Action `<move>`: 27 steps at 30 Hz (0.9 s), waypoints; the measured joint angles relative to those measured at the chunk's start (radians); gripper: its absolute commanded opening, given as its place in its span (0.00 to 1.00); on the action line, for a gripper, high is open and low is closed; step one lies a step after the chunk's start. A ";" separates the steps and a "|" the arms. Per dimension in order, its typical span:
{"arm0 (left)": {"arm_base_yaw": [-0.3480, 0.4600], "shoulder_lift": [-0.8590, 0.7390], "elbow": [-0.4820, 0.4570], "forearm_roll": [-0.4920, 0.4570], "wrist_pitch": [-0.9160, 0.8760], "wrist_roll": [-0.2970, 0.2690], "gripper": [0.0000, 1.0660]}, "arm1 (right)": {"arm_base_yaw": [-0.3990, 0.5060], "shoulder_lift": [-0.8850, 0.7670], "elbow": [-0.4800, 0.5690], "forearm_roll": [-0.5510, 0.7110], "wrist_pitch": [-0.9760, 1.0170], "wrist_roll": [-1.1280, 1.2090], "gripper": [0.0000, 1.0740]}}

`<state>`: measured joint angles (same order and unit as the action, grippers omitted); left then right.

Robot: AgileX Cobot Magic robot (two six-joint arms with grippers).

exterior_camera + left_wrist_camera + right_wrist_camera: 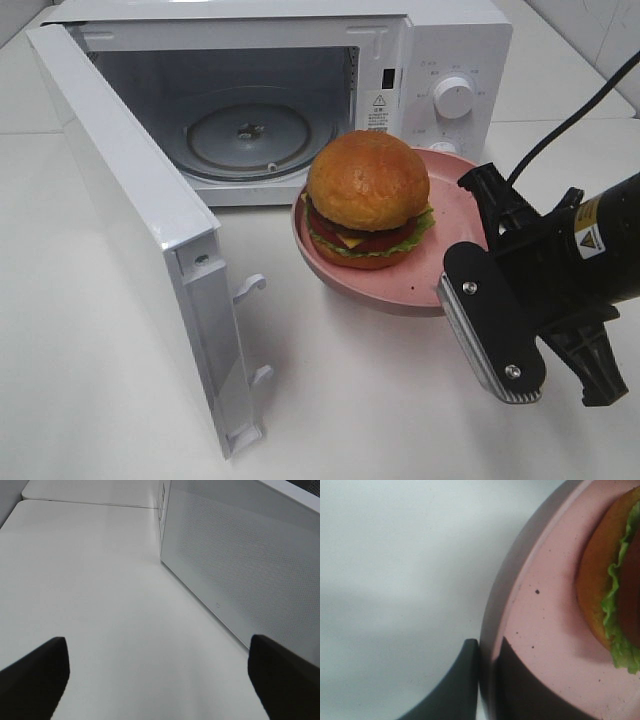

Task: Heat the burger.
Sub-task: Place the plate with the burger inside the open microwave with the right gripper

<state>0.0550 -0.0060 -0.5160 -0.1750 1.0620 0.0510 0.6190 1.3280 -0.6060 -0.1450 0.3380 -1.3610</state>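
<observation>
Right jaws clamp the plate (452,228) under the burger (368,190), facing open microwave (455,45).

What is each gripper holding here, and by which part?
Right gripper pinches the pink plate at its rim, burger resting on it; left gripper is open, holding nothing.

- burger (368,200): glossy golden-brown bun, dark patty, red tomato, green lettuce, a sliver of yellow.
- plate (455,255): pale pink, scattered with small dark specks.
- microwave (440,40): white casing and dial; its door (240,570) shows a fine grey dotted mesh.
- worktop (100,400): plain white.
- right gripper (487,672): black, with a silver ribbed pad.
- left gripper (160,680): black.
</observation>
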 measured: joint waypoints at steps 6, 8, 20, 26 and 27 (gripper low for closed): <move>0.000 0.000 0.000 0.000 0.000 0.000 0.83 | -0.001 0.004 0.000 0.119 -0.046 -0.171 0.01; 0.000 0.000 0.000 0.000 0.000 0.000 0.83 | -0.001 0.006 0.000 0.137 -0.062 -0.204 0.01; 0.000 0.000 0.000 0.000 0.000 0.000 0.83 | -0.002 0.045 0.000 0.145 -0.173 -0.236 0.01; 0.000 0.000 0.000 0.000 0.000 0.000 0.83 | -0.002 0.096 -0.016 0.139 -0.188 -0.236 0.01; 0.000 0.000 0.000 0.000 0.000 0.000 0.83 | -0.002 0.096 -0.016 0.139 -0.188 -0.236 0.01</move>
<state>0.0550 -0.0060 -0.5160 -0.1750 1.0620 0.0510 0.6170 1.4240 -0.6220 -0.0060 0.1500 -1.5970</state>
